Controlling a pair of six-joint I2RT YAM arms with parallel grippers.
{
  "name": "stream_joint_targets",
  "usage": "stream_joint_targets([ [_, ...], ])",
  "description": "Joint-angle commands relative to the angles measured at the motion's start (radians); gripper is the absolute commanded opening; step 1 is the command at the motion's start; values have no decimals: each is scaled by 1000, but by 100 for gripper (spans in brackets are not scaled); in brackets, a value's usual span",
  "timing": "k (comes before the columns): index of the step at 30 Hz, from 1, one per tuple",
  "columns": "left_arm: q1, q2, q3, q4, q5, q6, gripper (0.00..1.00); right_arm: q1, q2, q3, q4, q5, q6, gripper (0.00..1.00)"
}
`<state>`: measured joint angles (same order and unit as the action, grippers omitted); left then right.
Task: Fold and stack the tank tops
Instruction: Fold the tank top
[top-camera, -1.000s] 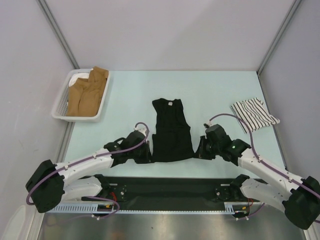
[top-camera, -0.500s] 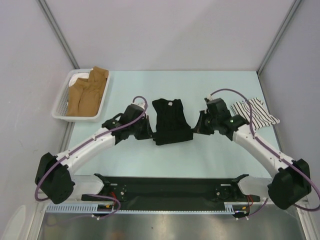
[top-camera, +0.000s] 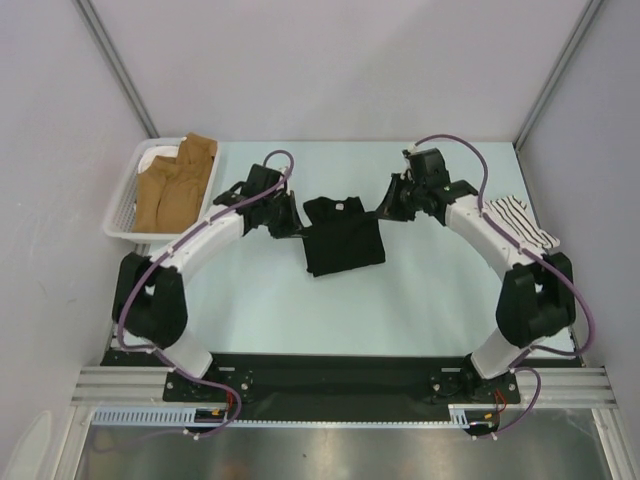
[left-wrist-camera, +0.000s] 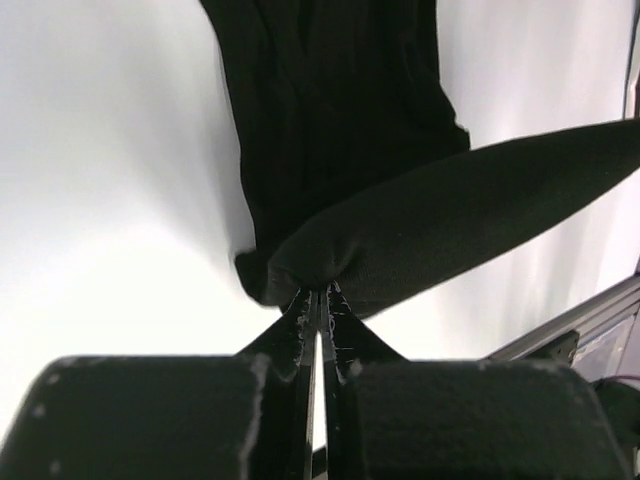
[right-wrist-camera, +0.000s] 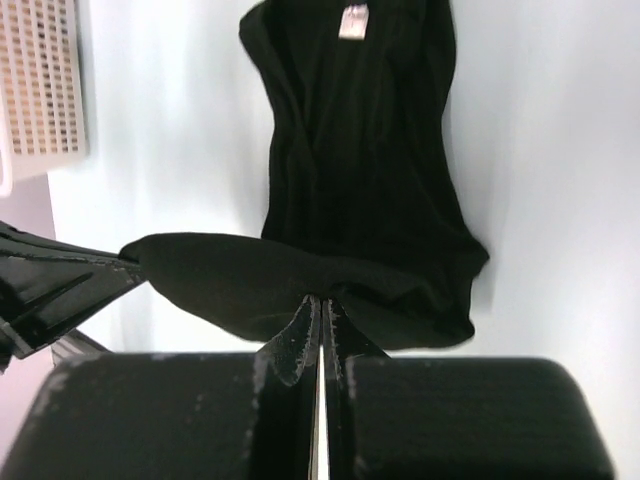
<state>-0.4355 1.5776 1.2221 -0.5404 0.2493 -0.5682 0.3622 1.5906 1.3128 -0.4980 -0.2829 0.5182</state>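
The black tank top (top-camera: 342, 240) lies mid-table, its hem lifted and carried over toward its neck end. My left gripper (top-camera: 294, 226) is shut on the hem's left corner (left-wrist-camera: 300, 265). My right gripper (top-camera: 384, 212) is shut on the hem's right corner (right-wrist-camera: 330, 285). The hem stretches as a raised band between the two grippers, above the flat part with its white label (right-wrist-camera: 352, 20). The striped tank top (top-camera: 518, 224) lies crumpled at the right edge, partly under my right arm.
A white basket (top-camera: 128, 212) with tan cloth (top-camera: 176, 184) stands at the far left. Enclosure walls and metal posts close in the table at the back and sides. A black rail runs along the near edge.
Both grippers have carried the black top's hem from the near side away toward the neck, folding the top over itself. The arms are now stretched far out.
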Motion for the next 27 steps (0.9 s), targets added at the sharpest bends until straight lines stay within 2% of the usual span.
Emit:
stream_joint_targets([
  [1,43,90,102,17,74,39,2,-34,93,112,47,-48,-18,0],
  [11,147,306,336,7,127,37,4,-78,373,400,49,-110,-4,0],
  [16,181,410,408,29,124,16,5,-101,551,528,142,-173,49,2],
  [17,190,441,416,68,116,11,9,-104,584,557,148,-165,51,6],
  [18,195,458,422,85,116,7,39,-108,613,612,154,-150,55,18],
  [19,196,479,433,95,122,-1,55,-111,662,627,164,-139,69,43],
  [20,199,499,460,112,131,1,64,-114,681,637,180,-137,77,51],
  [21,199,533,474,112,131,2,81,-121,693,640,199,-124,89,62],
  [22,199,541,482,111,127,2,85,-124,701,625,217,-121,94,73],
  [24,204,515,462,128,119,2,92,-124,677,580,280,-125,80,80],
  [27,204,413,349,206,96,-1,99,-126,576,416,373,-136,20,78],
])
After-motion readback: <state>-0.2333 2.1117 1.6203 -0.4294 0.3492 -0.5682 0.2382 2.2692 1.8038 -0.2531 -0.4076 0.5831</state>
